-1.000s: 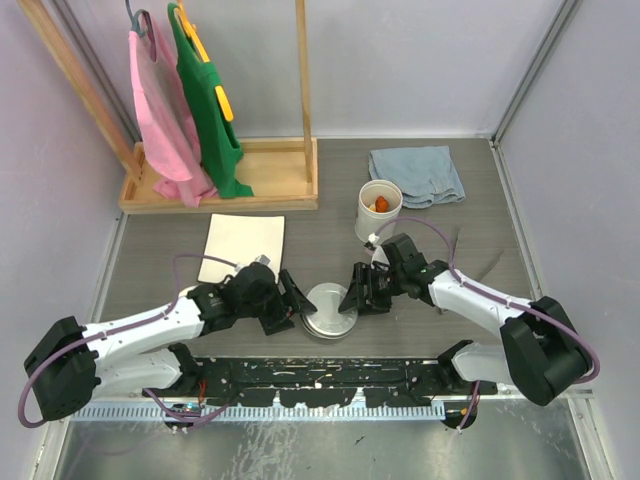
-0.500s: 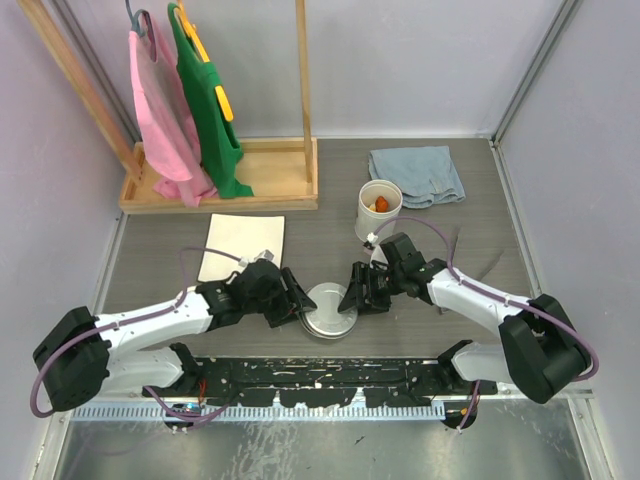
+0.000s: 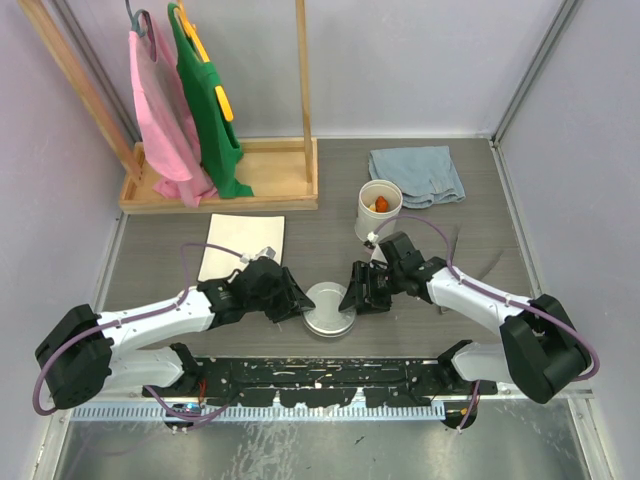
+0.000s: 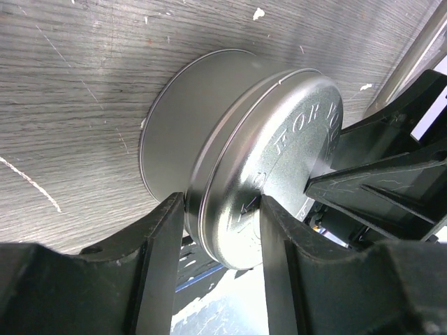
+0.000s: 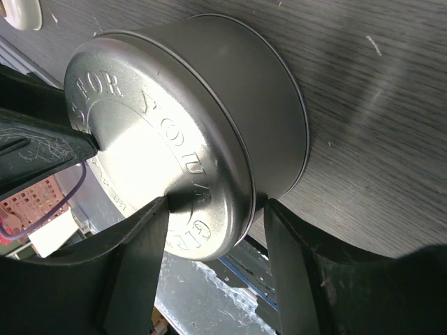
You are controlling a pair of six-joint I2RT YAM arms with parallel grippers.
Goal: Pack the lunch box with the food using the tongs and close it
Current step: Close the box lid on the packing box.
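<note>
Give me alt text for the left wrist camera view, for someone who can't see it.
A closed round steel tin sits on a grey wood-grain table, the left pincer straddling the rim of its lid with a black finger each side. The right pincer's fingers meet the lid from the opposite side.

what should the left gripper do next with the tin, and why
Probably keep the left gripper closed on the steel tin. Its fingers straddle the rim where the flat lid meets the wall, and the right gripper is still open around the opposite edge, so a matching squeeze should seat the lid evenly.
</note>
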